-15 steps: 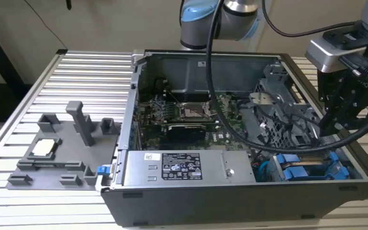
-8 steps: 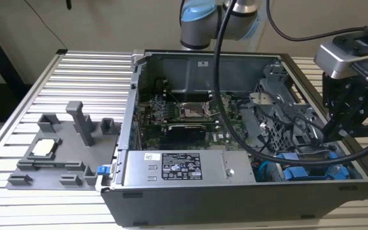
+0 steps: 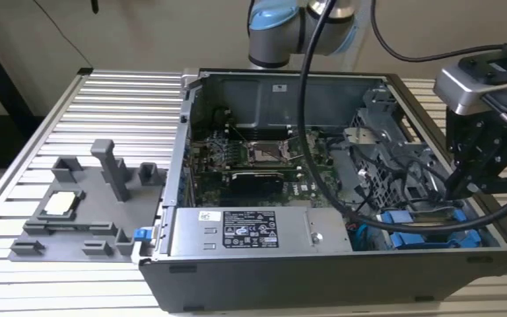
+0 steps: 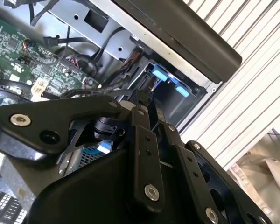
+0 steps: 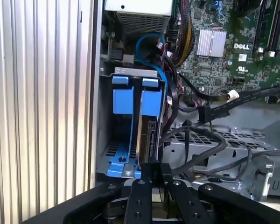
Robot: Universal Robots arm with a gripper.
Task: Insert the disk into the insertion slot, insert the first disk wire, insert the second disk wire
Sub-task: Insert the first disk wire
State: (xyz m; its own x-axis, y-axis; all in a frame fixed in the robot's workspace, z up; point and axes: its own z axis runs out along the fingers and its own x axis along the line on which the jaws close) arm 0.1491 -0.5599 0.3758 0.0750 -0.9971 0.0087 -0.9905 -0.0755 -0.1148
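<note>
Sitting on a ribbed metal table [image 3: 113, 99], the case [image 3: 324, 277] holds the disk [image 5: 148, 137].

The open computer case [image 3: 324, 284] lies on the slatted aluminium table [image 3: 103, 105]. A green motherboard [image 3: 263, 168] covers its floor. The labelled power supply [image 3: 249, 231] sits along the wall nearest the camera. On the exterior view's left, a grey fixture plate [image 3: 95, 211] with upright posts lies just beside the case. In the first wrist view, a blue cable [image 5: 149, 35] loops near a finned heat sink [image 5: 212, 42], and black cables [image 5: 196, 154] cross the perforated metal cage [image 5: 214, 140].
</note>
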